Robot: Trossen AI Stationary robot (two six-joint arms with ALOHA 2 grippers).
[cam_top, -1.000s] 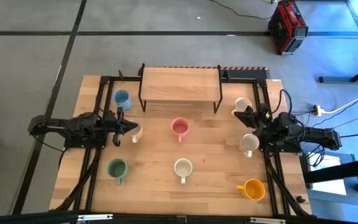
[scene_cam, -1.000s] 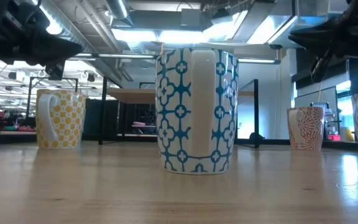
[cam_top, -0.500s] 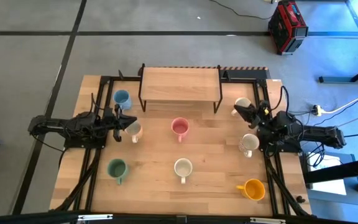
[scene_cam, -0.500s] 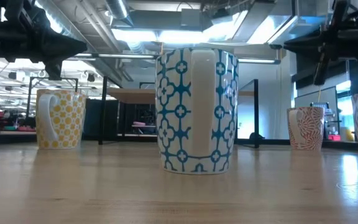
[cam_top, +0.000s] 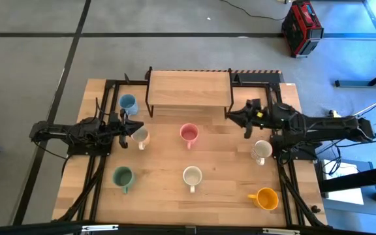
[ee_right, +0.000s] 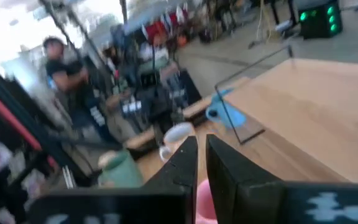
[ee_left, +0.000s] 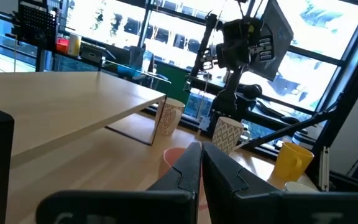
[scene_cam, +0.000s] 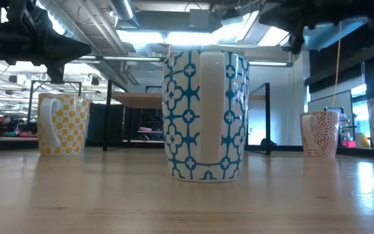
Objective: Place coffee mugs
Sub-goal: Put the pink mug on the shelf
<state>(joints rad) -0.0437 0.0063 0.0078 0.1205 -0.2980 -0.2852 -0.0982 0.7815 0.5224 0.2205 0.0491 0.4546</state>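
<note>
The right gripper (cam_top: 238, 115) has swung away from the white mug (cam_top: 261, 150) at the desk's (cam_top: 227, 179) right edge toward the shelf (cam_top: 188, 86), jaws nearly closed and empty. The left gripper (cam_top: 136, 132) stays beside its cream mug (cam_top: 141, 137), jaws narrow, not holding it.

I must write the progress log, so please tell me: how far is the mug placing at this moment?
Done: apparently nothing; the wooden shelf is bare on top. In hand: the right gripper reaches out near the pink mug, and the left gripper hangs beside a cream mug; neither holds anything. Left: probably all the placing.
</note>
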